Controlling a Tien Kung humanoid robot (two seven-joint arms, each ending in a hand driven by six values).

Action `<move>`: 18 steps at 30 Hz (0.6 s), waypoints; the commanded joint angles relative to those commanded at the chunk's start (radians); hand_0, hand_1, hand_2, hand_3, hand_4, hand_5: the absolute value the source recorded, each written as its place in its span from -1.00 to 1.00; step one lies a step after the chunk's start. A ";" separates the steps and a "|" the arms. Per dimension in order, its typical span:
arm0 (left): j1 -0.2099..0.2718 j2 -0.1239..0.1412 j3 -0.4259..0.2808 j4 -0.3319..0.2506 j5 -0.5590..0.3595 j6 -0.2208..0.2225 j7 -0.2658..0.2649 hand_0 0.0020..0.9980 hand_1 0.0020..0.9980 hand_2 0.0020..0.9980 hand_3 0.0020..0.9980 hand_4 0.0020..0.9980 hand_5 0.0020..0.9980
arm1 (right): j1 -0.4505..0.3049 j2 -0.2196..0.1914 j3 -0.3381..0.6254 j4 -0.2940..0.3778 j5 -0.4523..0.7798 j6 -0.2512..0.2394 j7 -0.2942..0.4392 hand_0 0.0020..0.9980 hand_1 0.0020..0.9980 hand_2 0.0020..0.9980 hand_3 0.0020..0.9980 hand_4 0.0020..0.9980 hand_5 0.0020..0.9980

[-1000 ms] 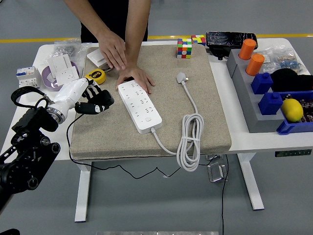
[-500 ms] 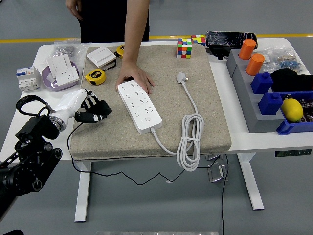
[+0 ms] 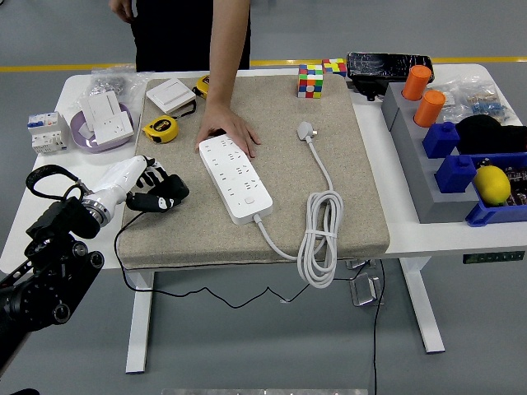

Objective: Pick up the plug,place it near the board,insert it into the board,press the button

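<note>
Head view: left hand (image 3: pixel 156 192) lowered since earlier

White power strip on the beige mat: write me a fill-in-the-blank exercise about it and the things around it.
1. A person's hand rests on the far end of the white power strip, which lies on the ____ mat.
2. The white plug lies to the strip's ____.
3. The white cable is coiled near the mat's ____ edge.
4. The robot's left hand holds ____.

Missing: beige; right; near; a black plug
</note>
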State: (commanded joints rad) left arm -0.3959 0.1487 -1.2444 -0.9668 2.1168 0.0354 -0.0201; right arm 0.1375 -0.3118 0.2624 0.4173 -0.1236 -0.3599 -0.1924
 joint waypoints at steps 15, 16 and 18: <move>0.024 -0.001 -0.052 -0.056 -0.095 -0.039 -0.005 0.29 0.50 0.40 0.37 1.00 0.22 | -0.004 0.002 0.001 0.001 -0.002 -0.001 -0.001 0.77 0.61 0.54 0.62 1.00 1.00; 0.033 -0.006 -0.075 -0.076 -0.121 -0.048 -0.001 0.46 0.64 0.54 0.52 1.00 0.66 | -0.003 0.003 0.000 0.000 0.000 -0.001 -0.001 0.77 0.61 0.54 0.62 1.00 1.00; 0.047 -0.014 -0.114 -0.112 -0.169 -0.057 0.006 0.46 0.64 0.54 0.52 1.00 0.66 | -0.002 0.004 0.000 0.000 0.000 -0.001 -0.001 0.77 0.61 0.54 0.62 1.00 1.00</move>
State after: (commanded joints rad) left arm -0.3485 0.1350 -1.3586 -1.0784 1.9474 -0.0215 -0.0140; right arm 0.1358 -0.3076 0.2626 0.4178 -0.1239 -0.3604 -0.1937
